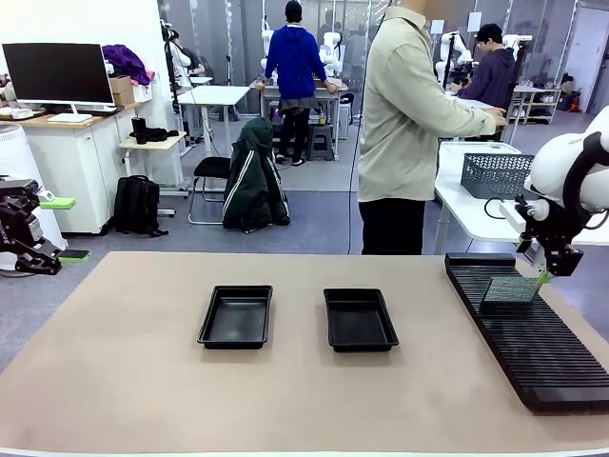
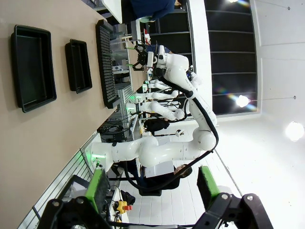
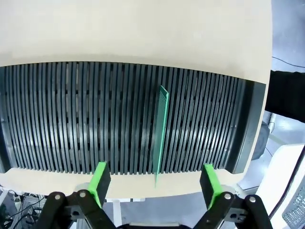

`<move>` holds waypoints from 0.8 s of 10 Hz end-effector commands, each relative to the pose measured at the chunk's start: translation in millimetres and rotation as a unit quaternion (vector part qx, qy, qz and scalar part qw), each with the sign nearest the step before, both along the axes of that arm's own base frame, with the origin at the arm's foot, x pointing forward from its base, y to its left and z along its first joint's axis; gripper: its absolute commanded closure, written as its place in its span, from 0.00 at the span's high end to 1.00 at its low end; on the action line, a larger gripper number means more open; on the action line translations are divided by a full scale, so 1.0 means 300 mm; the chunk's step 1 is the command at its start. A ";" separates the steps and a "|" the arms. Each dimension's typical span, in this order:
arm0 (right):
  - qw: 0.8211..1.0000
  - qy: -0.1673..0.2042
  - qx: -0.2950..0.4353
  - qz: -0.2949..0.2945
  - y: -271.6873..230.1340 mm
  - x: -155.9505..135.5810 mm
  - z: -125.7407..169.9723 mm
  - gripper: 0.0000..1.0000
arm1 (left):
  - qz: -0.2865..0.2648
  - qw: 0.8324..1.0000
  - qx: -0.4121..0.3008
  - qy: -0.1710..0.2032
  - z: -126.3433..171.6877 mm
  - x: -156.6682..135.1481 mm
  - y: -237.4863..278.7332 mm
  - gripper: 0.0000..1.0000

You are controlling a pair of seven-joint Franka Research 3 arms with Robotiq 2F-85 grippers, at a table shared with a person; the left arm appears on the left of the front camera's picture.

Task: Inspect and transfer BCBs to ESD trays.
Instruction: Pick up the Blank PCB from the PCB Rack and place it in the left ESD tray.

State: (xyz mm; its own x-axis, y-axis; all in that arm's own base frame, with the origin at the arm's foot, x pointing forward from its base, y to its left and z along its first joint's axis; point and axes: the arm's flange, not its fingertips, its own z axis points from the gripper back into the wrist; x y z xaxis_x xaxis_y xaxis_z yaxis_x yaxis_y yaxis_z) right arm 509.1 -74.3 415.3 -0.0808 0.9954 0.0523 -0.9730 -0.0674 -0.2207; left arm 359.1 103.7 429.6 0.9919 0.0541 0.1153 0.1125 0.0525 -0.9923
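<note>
One BCB (image 3: 162, 126) stands upright in slotted rack (image 1: 533, 352) near ESD trays (image 1: 235, 319); left gripper (image 2: 152, 181), right gripper (image 3: 155, 171) wide open, unladen.

Can't read the face of the board (image 3: 162, 129): edge-on from the right wrist, too small from the front. Cropped by the front view's right edge: near right corner of the rack (image 1: 533, 343). Cropped by its left edge: rear of the left pincer (image 1: 63, 228) and the arm behind it. Hidden behind the board, seen from the front: the slot holding it.
</note>
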 end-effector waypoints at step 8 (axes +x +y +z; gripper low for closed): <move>1.000 -0.028 0.003 -0.007 -0.002 0.008 -0.149 1.00 | 0.003 1.000 0.000 -0.001 0.002 0.000 0.003 1.00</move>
State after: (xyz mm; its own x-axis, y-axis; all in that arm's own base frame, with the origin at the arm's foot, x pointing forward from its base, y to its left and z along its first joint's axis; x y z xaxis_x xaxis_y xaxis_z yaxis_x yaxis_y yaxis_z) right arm 512.0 -72.2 378.5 -0.0656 0.9972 0.0351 -0.9658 -0.0546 -0.2536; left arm 359.1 103.7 429.6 0.9919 0.0541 0.1153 0.1124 0.0524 -0.9923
